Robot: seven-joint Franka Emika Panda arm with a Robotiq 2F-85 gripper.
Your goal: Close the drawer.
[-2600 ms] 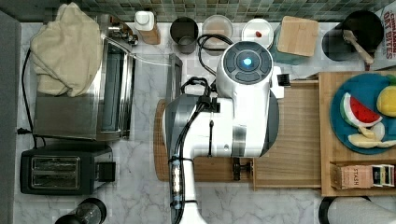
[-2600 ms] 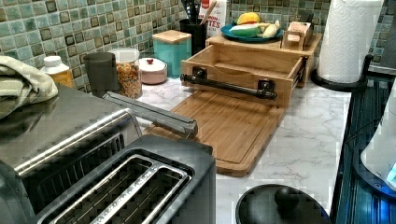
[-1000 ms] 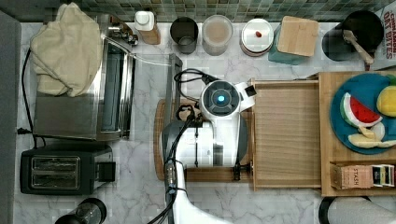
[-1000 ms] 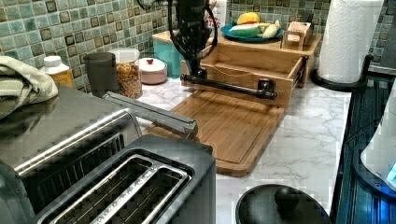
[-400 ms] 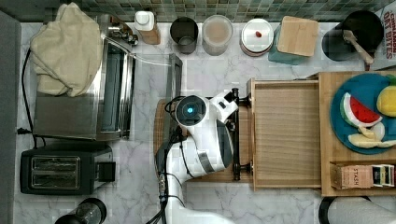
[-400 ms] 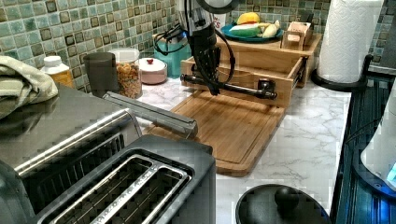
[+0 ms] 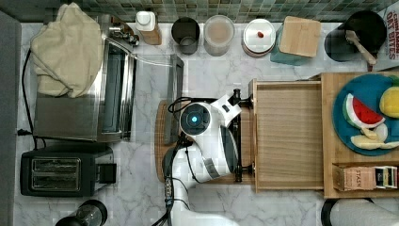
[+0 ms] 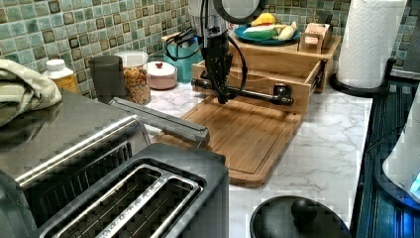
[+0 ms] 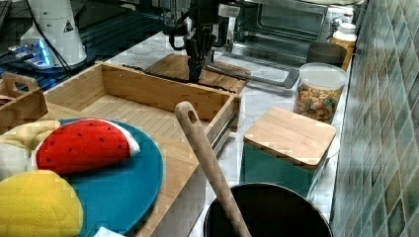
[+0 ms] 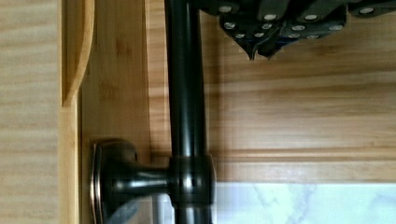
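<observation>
Drawer [image 7: 288, 136] open, tool [image 8: 222, 97] upright beside its handle [image 8: 252, 92]

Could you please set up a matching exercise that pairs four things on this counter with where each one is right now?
Things:
1. drawer
2. gripper
3. cutting board
4. blue plate

Places:
A. flat on the marble counter, below the handle
B. on top of the wooden cabinet, holding toy fruit
C. pulled out of the cabinet, with nothing inside
D. just in front of the black bar handle

Pairs: 1-C, 2-D, 3-A, 4-B
</observation>
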